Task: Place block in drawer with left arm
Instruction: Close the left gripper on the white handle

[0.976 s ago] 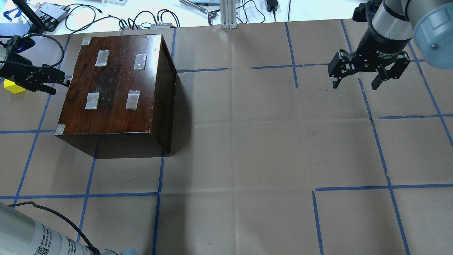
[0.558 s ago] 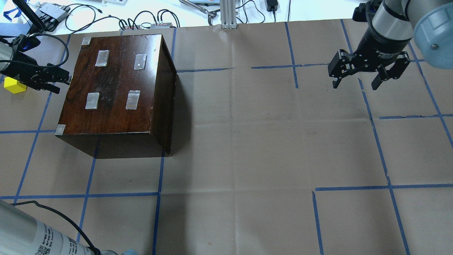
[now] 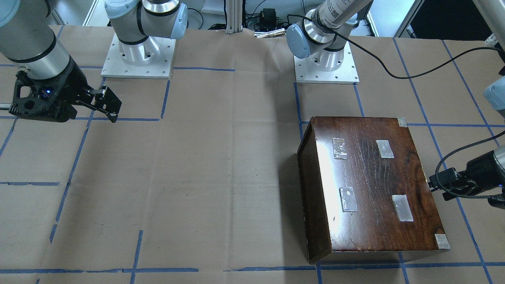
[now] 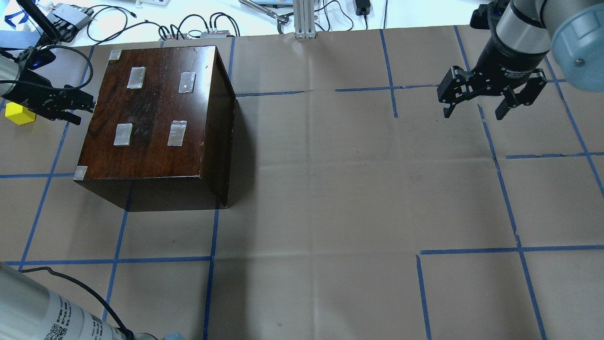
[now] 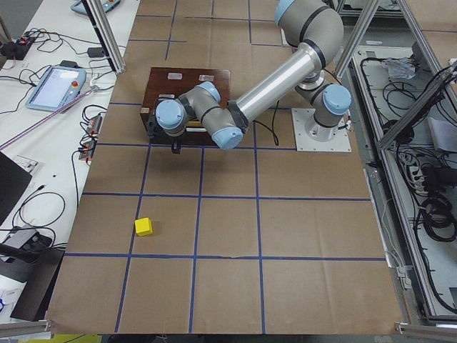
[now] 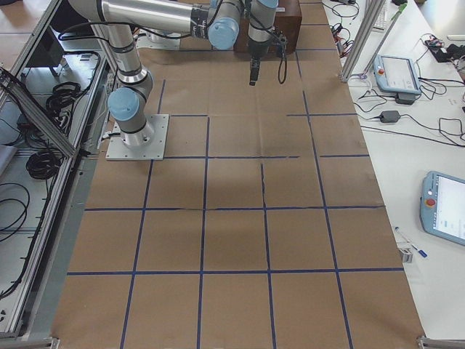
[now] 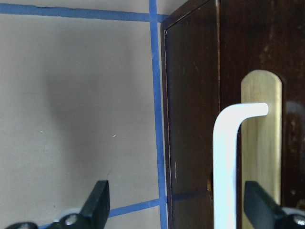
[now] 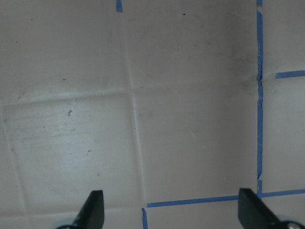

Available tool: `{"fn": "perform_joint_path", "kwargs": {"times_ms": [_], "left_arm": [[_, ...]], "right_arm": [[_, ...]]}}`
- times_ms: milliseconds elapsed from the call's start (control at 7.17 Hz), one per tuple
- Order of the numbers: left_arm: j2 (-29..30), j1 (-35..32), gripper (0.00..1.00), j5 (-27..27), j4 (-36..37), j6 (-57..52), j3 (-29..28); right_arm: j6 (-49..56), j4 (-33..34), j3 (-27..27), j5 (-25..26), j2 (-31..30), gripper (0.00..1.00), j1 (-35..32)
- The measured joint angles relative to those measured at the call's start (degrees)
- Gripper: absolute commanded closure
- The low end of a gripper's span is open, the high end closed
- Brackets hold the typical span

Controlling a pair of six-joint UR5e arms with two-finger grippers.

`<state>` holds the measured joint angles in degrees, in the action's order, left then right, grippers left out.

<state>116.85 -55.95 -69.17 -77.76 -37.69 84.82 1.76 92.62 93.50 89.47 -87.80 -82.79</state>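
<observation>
The yellow block (image 4: 19, 114) lies on the paper left of the dark brown box (image 4: 155, 118); it also shows in the exterior left view (image 5: 143, 226). My left gripper (image 4: 80, 109) hangs at the box's left face, between block and box. In the left wrist view my left gripper (image 7: 178, 207) is open. A white handle (image 7: 228, 162) on a brass plate stands between the fingers, nearer the right one, untouched. The pale wooden drawer is hidden inside the box. My right gripper (image 4: 473, 112) is open and empty above the far right of the table.
Cables and small devices (image 4: 198, 28) lie beyond the table's far edge. The two arm bases (image 3: 138, 51) stand on the robot's side. Blue tape lines cross the brown paper (image 4: 354, 189). The left arm's black cable (image 3: 394, 71) loops over the table.
My left gripper has shifted a little toward the table's far side along the box's left face, so more of the block shows. The right arm has not moved.
</observation>
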Motion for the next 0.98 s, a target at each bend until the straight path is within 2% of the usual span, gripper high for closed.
{"fn": "perform_joint_path", "kwargs": {"times_ms": [976], "left_arm": [[0.7, 0.4, 0.02, -0.1, 0.3, 0.0, 0.2]], "right_arm": [[0.0, 0.0, 0.0, 0.0, 0.0, 0.0, 0.0]]}}
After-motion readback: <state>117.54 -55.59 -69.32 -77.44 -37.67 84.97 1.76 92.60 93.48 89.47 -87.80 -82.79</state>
